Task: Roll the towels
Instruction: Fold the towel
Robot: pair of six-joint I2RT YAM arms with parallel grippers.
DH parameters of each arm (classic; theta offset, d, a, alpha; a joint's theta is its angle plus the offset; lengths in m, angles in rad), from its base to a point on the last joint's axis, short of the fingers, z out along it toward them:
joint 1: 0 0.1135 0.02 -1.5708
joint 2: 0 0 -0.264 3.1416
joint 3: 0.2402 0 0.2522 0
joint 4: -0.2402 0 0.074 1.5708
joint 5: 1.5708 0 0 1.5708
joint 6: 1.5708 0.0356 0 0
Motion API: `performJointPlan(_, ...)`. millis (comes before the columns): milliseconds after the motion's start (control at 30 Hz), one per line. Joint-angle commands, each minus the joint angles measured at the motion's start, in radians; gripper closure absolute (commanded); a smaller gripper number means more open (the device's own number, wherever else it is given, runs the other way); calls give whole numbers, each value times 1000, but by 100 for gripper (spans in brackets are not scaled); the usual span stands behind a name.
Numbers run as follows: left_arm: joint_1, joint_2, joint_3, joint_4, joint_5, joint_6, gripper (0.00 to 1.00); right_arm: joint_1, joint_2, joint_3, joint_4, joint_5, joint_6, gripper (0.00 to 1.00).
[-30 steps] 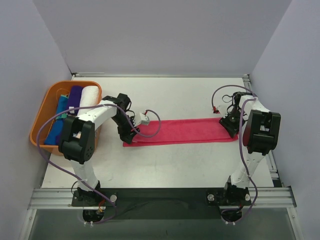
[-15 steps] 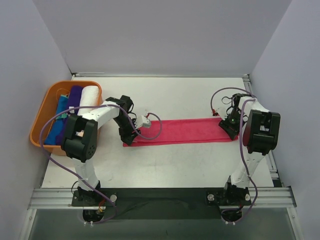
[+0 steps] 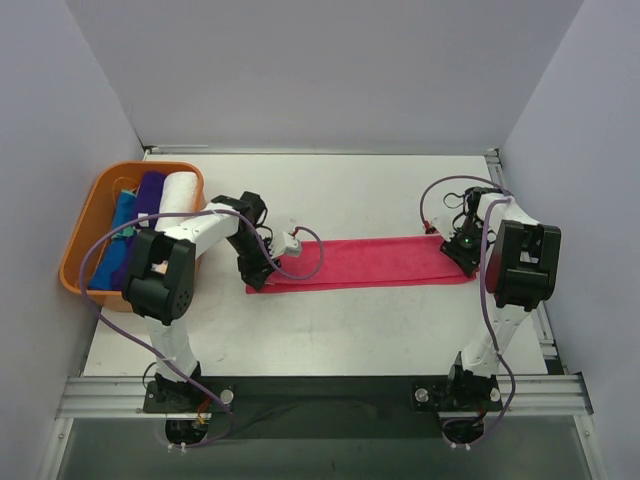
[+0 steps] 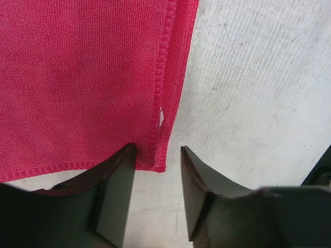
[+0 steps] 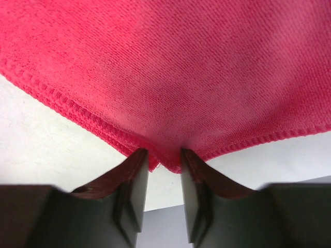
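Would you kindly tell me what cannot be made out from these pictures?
Top view: the left arm covers the orange basket's near end, so the number of rolled towels inside is unclear.
Top view: the hot pink towel is too small to count its folded layers.
Wrist views: frame edges cut off all but that towel's corners.
Left wrist view: a dark shape at the right edge is cut off, unidentifiable.

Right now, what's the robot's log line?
pink towel: unrolled | left gripper: open, astride one corner | right gripper: closing on opposite end
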Motion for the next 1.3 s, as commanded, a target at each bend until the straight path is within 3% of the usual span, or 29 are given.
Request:
performJointPlan(0,-2,-2,2,18,-2,18,52,-2,-20,9,-36,45,-24,71)
performJointPlan(67,-1,0,4,23,-6,13,63,-2,-18,12,-33,46,-20,83)
performJointPlan(100,-1,-2,5,26,-11,12,76,-1,-20,12,-33,46,-18,87)
performJointPlan(200,-1,-17,8,29,-17,7,92,-1,-29,23,-33,45,-12,97)
performJointPlan(300,6,-34,5,29,-19,10,100,-1,-40,26,-33,45,-17,100)
performJointPlan(767,47,-160,85,-98,-19,32,100,-5,-112,109,-99,0,0,100)
performJointPlan(1267,36,-115,-82,-66,-22,36,100,4,-58,-23,-83,-26,14,100)
